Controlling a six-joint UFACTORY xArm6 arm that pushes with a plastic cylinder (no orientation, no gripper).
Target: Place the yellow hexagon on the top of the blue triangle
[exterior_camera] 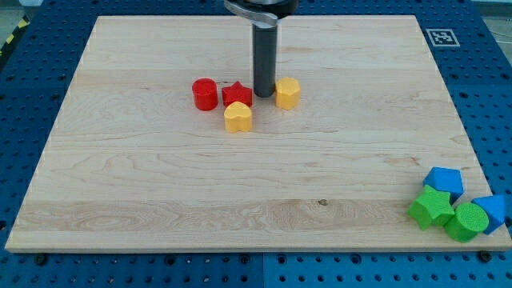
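Right now our tip (263,95) sits on the surface (144,184) just left of the yellow hexagon (288,93), touching or nearly touching it, with the red star (237,94) close on the tip's other side. We carry no gripper, only the rod, so nothing opens, closes or holds. A red cylinder (206,94) stands left of the star, and a yellow heart (238,117) lies just below the star.

Our target is far off, in the cluster at the view's bottom right. Two blue blocks are there: a blue one (444,182) at the top of the cluster and another blue block (494,210) at the surface's right edge; we judge the edge one the likelier triangle, though shape is hard to tell. A green star (431,207) and a green cylinder (466,221) sit beside them.

We judge the step in hand to be the start of a long push toward the view's lower right. To do it well we should shift the tip to the hexagon's upper-left side, so the push line runs through its centre toward the blue triangle. Pushing off-centre would let it spin away. We should also steer clear of the heart and finish above the triangle without scattering the green blocks
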